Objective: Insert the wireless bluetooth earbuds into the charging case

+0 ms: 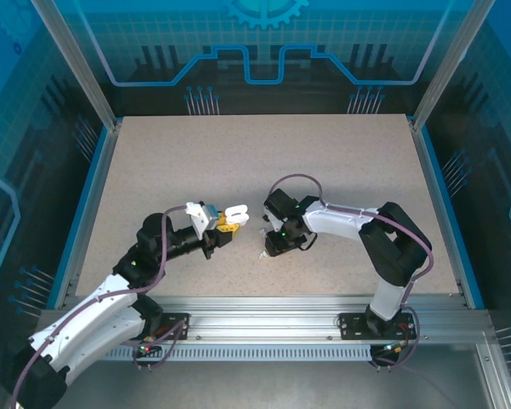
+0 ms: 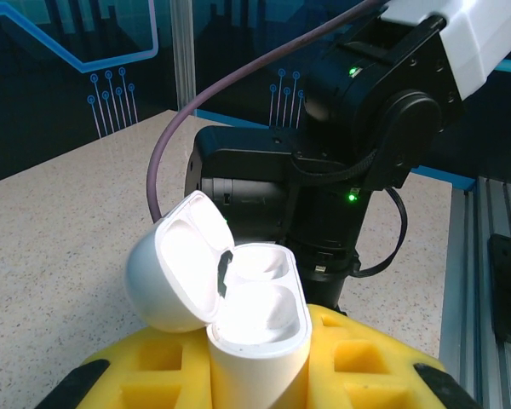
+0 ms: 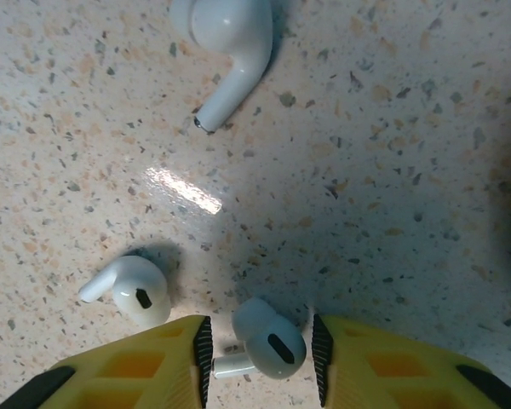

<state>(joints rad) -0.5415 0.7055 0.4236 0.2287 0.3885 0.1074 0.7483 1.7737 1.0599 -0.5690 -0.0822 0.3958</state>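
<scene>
over speckled beige tabletop: clamping a glossy white pebble-shaped charging case, lid flipped open, in the left gripper; straddling a tiny white stemmed plastic earbud on the table with the right gripper, jaws narrowly spread; two more white earbuds lying beyond.

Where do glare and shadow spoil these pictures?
Right wrist: a bright glare streak on the table, and dark shadow over its right side. Left wrist: the open case is washed out white, its wells faint. Top external: the case is a small overexposed blob.
</scene>
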